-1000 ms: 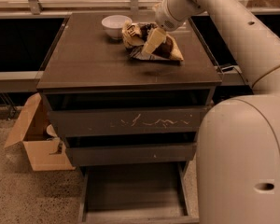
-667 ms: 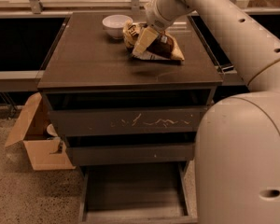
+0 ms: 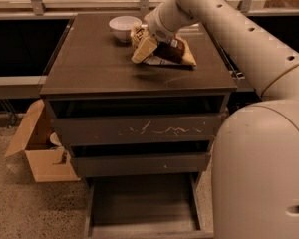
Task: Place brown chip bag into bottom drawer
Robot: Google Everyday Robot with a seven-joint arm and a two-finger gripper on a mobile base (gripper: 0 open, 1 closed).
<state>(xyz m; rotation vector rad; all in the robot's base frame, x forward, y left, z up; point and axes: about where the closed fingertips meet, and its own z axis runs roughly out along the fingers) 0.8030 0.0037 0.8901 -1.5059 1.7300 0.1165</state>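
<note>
The brown chip bag (image 3: 170,50), dark brown in the middle with cream-yellow ends, lies on the cabinet top (image 3: 89,63). My gripper (image 3: 148,37) is still open but closing at the bag's left end, reaching in from the upper right. The bottom drawer (image 3: 144,203) is pulled out at the foot of the cabinet, and its flat grey floor holds nothing.
A small white bowl (image 3: 123,26) stands on the cabinet top just left of the bag. The drawer with white scratches (image 3: 139,130) is shut. A tan cardboard box (image 3: 40,151) sits on the floor at the left. My robot's white body (image 3: 261,173) fills the right.
My gripper has moved left and begun to close, and the chip bag still lies on the cabinet top.
</note>
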